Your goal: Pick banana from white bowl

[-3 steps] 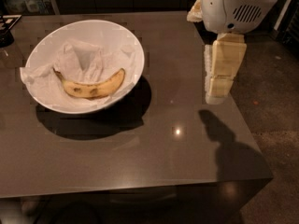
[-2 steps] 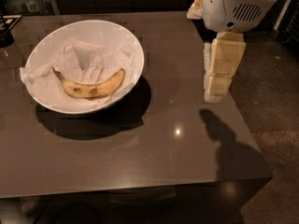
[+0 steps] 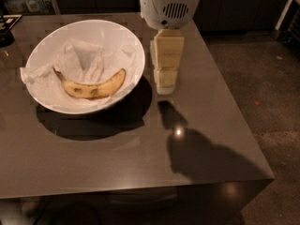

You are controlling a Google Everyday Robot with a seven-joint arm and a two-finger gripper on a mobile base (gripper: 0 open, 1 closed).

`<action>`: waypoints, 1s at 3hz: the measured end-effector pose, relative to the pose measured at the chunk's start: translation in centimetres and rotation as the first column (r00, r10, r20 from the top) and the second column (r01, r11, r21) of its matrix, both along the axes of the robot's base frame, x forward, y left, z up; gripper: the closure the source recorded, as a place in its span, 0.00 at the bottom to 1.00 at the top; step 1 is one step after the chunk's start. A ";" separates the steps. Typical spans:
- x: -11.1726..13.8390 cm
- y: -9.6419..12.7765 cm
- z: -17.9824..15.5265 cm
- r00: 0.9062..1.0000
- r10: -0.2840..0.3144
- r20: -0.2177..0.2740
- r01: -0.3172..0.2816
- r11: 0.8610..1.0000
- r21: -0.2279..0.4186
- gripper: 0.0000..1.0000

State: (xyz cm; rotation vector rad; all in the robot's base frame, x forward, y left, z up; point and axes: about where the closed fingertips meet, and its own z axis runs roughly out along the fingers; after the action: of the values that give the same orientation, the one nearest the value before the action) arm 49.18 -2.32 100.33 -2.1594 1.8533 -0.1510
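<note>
A curved yellow banana [image 3: 92, 87] with brown spots lies in the large white bowl [image 3: 132, 46] on crumpled white paper towel, at the left of the brown table. My gripper [image 3: 166, 86] hangs from the white arm housing [image 3: 169, 4] just right of the bowl's rim, pointing down over the table, apart from the banana.
The brown table [image 3: 117, 158] has its right edge and front edge near. Grey floor [image 3: 262, 88] lies to the right. Dark items stand at the far left corner [image 3: 7, 29]. The arm's shadow falls on the table's front right.
My gripper has moved left, from well right of the bowl to close beside its right rim. The banana and bowl lie as before.
</note>
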 end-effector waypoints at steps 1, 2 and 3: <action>1.5 7.1 -0.5 0.989 0.146 0.014 -0.146 0.989 -0.028 0.00; 2.0 7.8 -1.1 0.988 0.153 0.016 -0.152 0.988 -0.023 0.00; 4.1 10.1 -2.7 0.991 0.133 -0.012 -0.133 0.990 0.038 0.00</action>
State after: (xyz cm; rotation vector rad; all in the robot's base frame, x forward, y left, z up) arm 53.26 7.77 97.63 -2.2553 1.6990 -0.0725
